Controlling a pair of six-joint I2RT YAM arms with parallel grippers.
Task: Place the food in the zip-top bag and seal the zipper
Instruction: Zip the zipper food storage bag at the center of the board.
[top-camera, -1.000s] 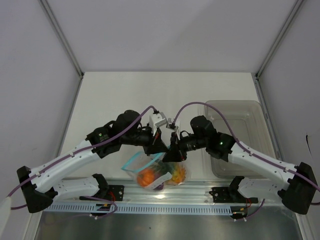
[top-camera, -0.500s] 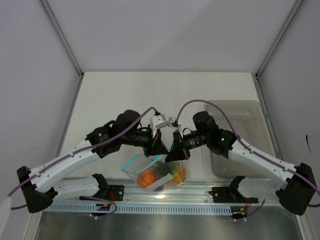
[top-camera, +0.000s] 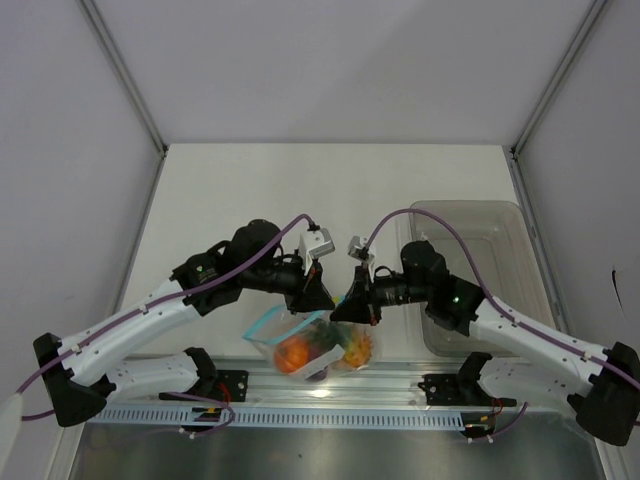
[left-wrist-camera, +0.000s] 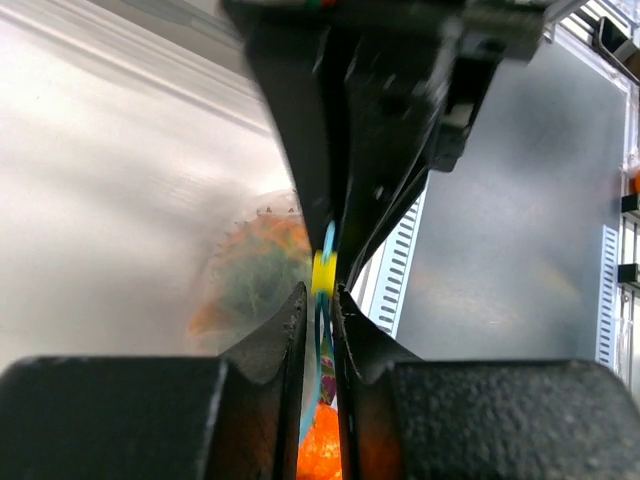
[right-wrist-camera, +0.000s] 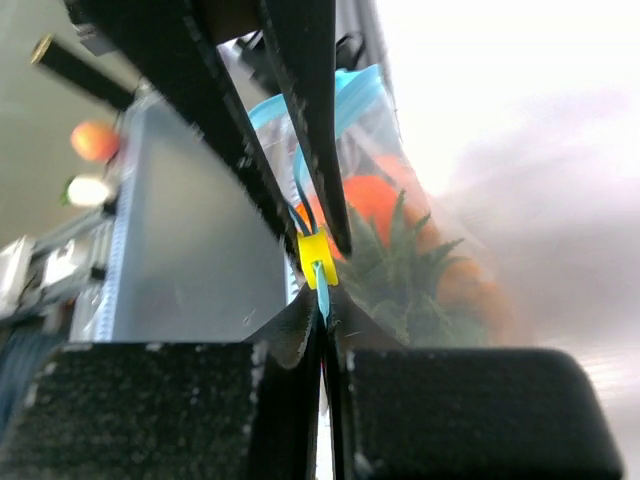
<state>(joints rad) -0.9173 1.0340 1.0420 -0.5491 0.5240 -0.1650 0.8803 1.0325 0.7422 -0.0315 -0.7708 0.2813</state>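
Observation:
The clear zip-top bag (top-camera: 318, 352) hangs near the table's front edge. Through it shows the food: an orange piece (top-camera: 292, 356) and a pineapple with a green crown (right-wrist-camera: 400, 265). The teal zipper (right-wrist-camera: 322, 283) runs along the top, with a yellow slider (left-wrist-camera: 323, 272) on it. My right gripper (right-wrist-camera: 322, 295) is shut on the zipper just beside the slider. Facing it, my left gripper (left-wrist-camera: 319, 292) stands narrowly open, and the strip passes loosely between its fingers. In the top view the left gripper (top-camera: 318, 297) and right gripper (top-camera: 346, 308) meet tip to tip above the bag.
A grey translucent bin (top-camera: 480, 280) stands at the right, beside the right arm. The metal rail (top-camera: 330, 385) with the arm bases runs just in front of the bag.
The right gripper closed onto the zipper and its arm drew back to the right. The left jaws eased slightly apart. The bag stayed hanging in place.

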